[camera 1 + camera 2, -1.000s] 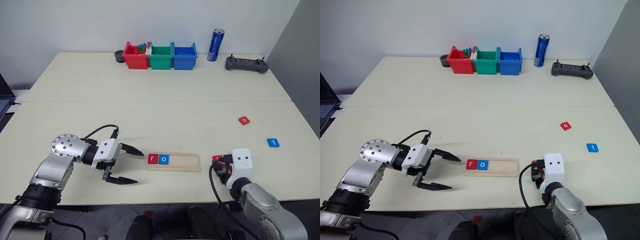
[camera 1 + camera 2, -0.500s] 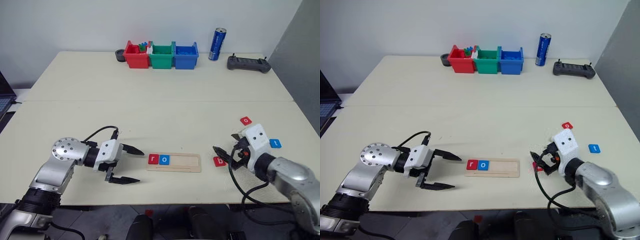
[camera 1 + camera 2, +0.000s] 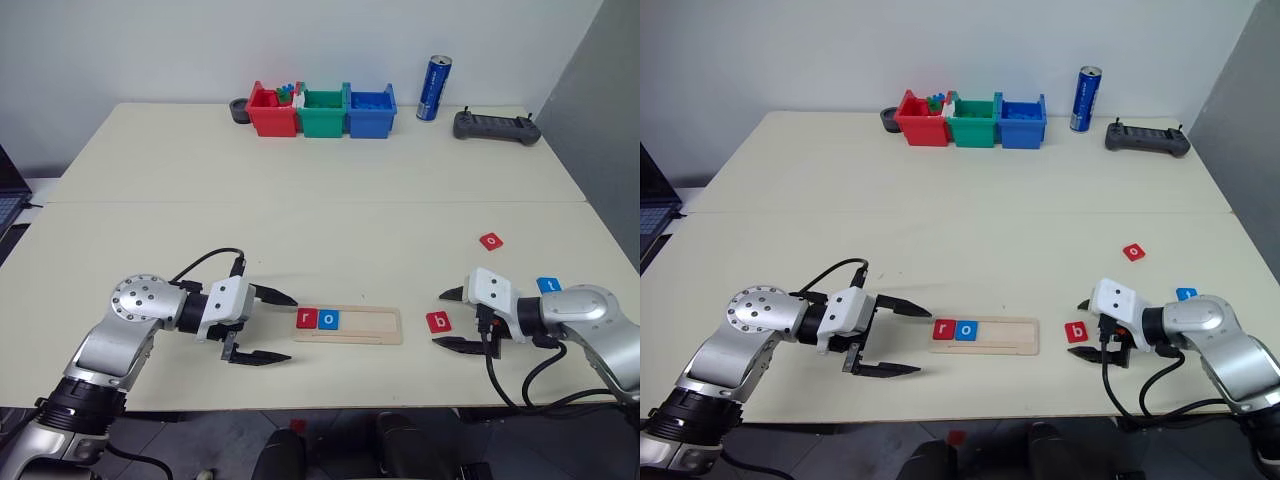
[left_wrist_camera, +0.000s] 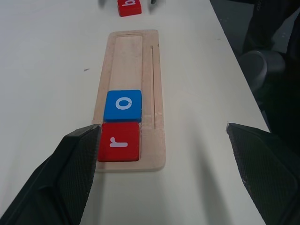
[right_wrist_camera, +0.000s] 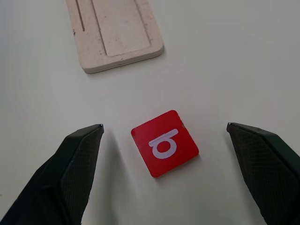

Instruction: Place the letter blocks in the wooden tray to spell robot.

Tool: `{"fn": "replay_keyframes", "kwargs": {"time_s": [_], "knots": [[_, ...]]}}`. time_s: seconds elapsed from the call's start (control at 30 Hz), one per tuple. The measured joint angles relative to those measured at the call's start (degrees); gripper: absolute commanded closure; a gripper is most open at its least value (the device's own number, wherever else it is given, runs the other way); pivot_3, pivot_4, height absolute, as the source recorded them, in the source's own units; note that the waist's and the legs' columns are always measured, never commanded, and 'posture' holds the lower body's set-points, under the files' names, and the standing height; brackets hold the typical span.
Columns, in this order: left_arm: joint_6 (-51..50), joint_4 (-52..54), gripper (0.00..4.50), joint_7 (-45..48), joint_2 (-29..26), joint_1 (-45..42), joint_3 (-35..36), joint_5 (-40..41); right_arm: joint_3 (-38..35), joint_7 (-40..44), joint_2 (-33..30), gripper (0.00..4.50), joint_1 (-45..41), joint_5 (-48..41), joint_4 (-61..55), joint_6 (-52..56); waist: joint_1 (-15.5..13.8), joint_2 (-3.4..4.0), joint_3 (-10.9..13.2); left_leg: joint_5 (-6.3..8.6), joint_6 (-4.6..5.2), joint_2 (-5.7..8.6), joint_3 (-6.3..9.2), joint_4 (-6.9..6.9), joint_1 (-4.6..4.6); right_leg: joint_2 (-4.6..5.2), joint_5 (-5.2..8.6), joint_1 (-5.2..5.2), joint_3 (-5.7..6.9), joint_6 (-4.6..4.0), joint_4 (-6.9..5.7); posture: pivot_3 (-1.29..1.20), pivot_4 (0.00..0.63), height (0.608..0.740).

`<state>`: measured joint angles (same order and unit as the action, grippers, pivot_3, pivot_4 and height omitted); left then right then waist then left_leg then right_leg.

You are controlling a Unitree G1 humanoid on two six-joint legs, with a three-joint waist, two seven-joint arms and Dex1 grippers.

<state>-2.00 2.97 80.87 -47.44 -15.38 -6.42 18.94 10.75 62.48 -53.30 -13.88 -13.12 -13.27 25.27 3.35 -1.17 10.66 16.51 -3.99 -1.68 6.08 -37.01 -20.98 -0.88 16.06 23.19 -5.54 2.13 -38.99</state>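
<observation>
Currently the right gripper (image 3: 452, 319) hangs with jaws spread wide and nothing between them, pointed at the red b block (image 3: 438, 322), which lies flat on the table (image 3: 320, 210) just beside the tray's right end. Opposite, the left gripper (image 3: 279, 328) is likewise spread and empty, near the tray's left end. Within the tray (image 3: 368, 325), a red r block (image 3: 306, 319) and a blue o block (image 3: 328, 319) sit touching at the left end. Farther right lie a red o block (image 3: 490, 241) and a blue t block (image 3: 548, 285), well apart.
</observation>
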Motion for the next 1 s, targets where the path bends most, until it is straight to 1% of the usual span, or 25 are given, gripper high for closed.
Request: {"fn": "replay_keyframes", "kwargs": {"time_s": [0.03, 0.13, 0.17, 0.33, 0.37, 0.47, 0.57, 0.67, 0.73, 0.8, 0.9, 1.0], "knots": [[-0.15, 0.14, 0.00, -0.14, -0.01, 0.01, 0.00, 0.00, 0.54, 0.53, 0.03, 0.02, -0.56, 0.59, 0.90, -0.63, -0.02, 0.01, 0.00, 0.00, 0.00, 0.00, 0.00, 0.00, 0.00, 0.00, 0.00, 0.00, 0.00, 0.00, 0.00, 0.00, 0.150, 0.740], [-0.61, 1.34, 0.00, -0.28, -0.04, 0.01, 0.00, 0.01, 2.04, 2.25, 0.52, 0.61, -2.55, 1.90, 4.09, -2.46, -0.06, 0.00, 0.01, 0.00, 0.00, 0.00, 0.01, 0.00, 0.00, 0.01, 0.00, 0.00, 0.01, -0.01, 0.00, 0.00, 0.150, 0.740], [-0.85, 1.43, 0.00, -0.31, -0.04, 0.01, 0.00, 0.01, 2.31, 2.56, 0.82, 0.91, -3.03, 2.37, 4.80, -2.72, -0.05, 0.00, 0.01, 0.00, 0.00, 0.00, 0.00, 0.00, 0.00, 0.00, -0.01, 0.00, 0.00, -0.01, -0.01, 0.00, 0.150, 0.740], [-1.28, 1.56, 0.00, -0.34, -0.16, 0.02, 0.01, -0.05, 2.85, 4.01, 1.39, 2.79, -3.83, 3.04, 5.95, -3.61, -0.06, 0.00, 0.01, 0.00, 0.00, 0.00, 0.01, 0.00, 0.00, 0.01, -0.01, 0.00, 0.01, -0.02, -0.01, 0.00, 0.150, 0.740], [-1.29, 1.56, 0.00, -0.34, -0.25, 0.01, 0.01, -0.07, 2.86, 4.18, 1.39, 3.06, -3.88, 3.05, 5.95, -3.61, -0.06, 0.00, 0.01, 0.00, -0.01, 0.00, 0.01, 0.00, 0.00, 0.01, -0.01, 0.00, 0.01, -0.02, -0.01, 0.00, 0.150, 0.740], [-1.34, 1.56, 0.00, -0.39, -0.49, 0.02, 0.03, -0.10, 2.67, 4.94, 1.39, 3.05, -3.86, 2.19, 4.65, -1.73, -0.07, 0.01, 0.01, 0.00, -0.01, 0.00, 0.02, 0.00, 0.00, 0.01, -0.01, 0.00, 0.01, -0.02, -0.02, 0.00, 0.150, 0.740], [-1.36, 1.57, 0.00, -0.49, -0.74, 0.02, 0.07, -0.15, 1.09, 4.64, 1.81, 3.05, -4.32, -1.69, -1.49, 4.02, -0.02, 0.05, 0.03, 0.00, -0.01, -0.01, 0.03, 0.00, 0.01, 0.00, -0.01, 0.00, 0.01, -0.02, -0.04, 0.00, 0.150, 0.740], [-1.25, 1.38, 0.00, -0.55, -1.42, 0.04, 0.23, -0.23, 0.53, 1.22, 4.62, 3.05, -5.97, -4.12, -9.19, 10.65, 0.02, 0.05, 0.03, 0.00, -0.01, -0.02, 0.08, 0.00, 0.02, -0.02, -0.01, 0.00, 0.04, -0.02, -0.05, 0.00, 0.150, 0.740], [-1.15, 1.10, 0.00, -0.70, -1.61, 0.18, 0.63, -0.34, 1.35, -1.87, 7.19, 3.05, -6.76, -4.15, -12.11, 13.97, -0.06, 0.05, 0.03, 0.00, -0.01, -0.01, 0.08, 0.00, 0.00, -0.01, -0.01, 0.00, 0.05, -0.01, -0.05, 0.00, 0.150, 0.740], [-0.80, 0.84, 0.00, -0.83, -1.75, 0.34, 0.79, -0.68, 3.55, -5.74, 10.41, 3.05, -7.69, -3.35, -13.23, 17.11, -0.07, 0.04, 0.03, 0.00, -0.01, 0.00, 0.06, -0.02, -0.01, 0.00, -0.01, 0.00, 0.04, -0.01, -0.04, 0.00, 0.150, 0.740], [0.43, 0.26, 0.00, -0.75, -1.76, 0.32, 0.79, -1.25, 8.69, -10.30, 15.60, 3.05, -9.26, -1.39, -13.32, 19.93, -0.06, 0.05, 0.03, -0.01, -0.01, 0.00, 0.07, 0.00, -0.01, -0.01, -0.01, 0.03, 0.05, -0.02, -0.05, 0.00, 0.150, 0.740], [1.57, -1.16, 0.00, -0.45, -1.75, 0.28, 0.79, -1.56, 12.20, -12.78, 17.99, 3.05, -10.19, -0.13, -13.34, 21.80, -0.05, 0.05, 0.04, -0.01, -0.02, 0.00, 0.07, 0.00, -0.03, 0.00, -0.01, 0.03, 0.06, -0.02, -0.03, 0.00, 0.150, 0.740]]}}
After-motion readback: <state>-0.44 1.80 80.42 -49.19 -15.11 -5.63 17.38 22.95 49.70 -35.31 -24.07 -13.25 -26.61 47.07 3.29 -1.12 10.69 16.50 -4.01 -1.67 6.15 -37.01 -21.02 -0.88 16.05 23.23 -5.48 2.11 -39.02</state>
